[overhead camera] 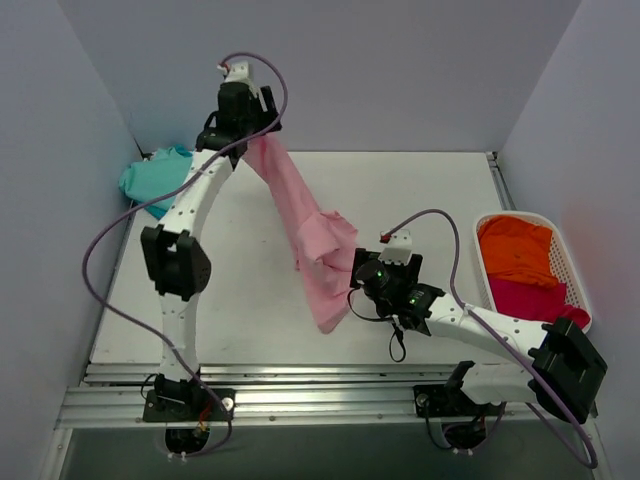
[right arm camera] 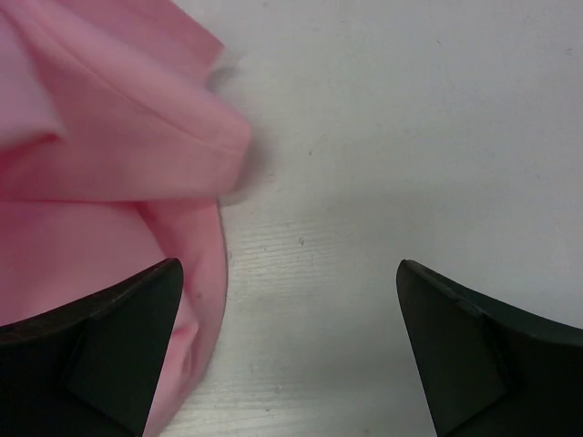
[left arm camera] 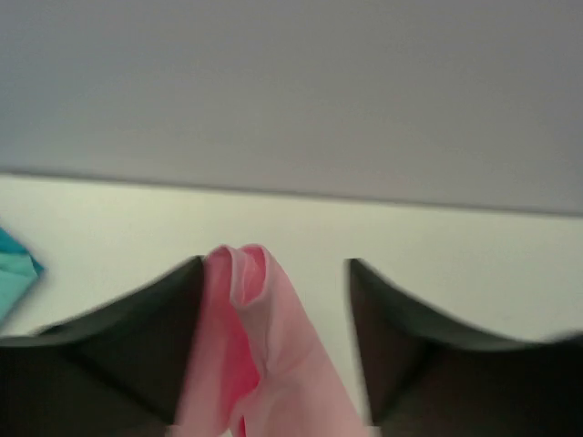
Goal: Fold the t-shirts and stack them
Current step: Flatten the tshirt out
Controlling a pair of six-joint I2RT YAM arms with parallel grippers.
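Note:
The light pink t-shirt (overhead camera: 310,235) falls in a long strip from my raised, opening left gripper (overhead camera: 258,130) down to the table by my right gripper (overhead camera: 362,268). In the left wrist view the pink cloth (left arm camera: 264,346) lies against the left finger, and bare table shows between it and the right finger; the jaws of this gripper (left arm camera: 275,273) stand apart. My right gripper (right arm camera: 287,300) is open and low over the table, with the shirt's bunched lower end (right arm camera: 100,173) beside its left finger. A teal t-shirt (overhead camera: 155,178) lies at the far left and shows in the left wrist view (left arm camera: 14,269).
A white basket (overhead camera: 570,270) stands at the table's right edge with an orange shirt (overhead camera: 515,250) and a magenta shirt (overhead camera: 530,298) in it. Grey walls close in the back and both sides. A metal rail runs along the near edge.

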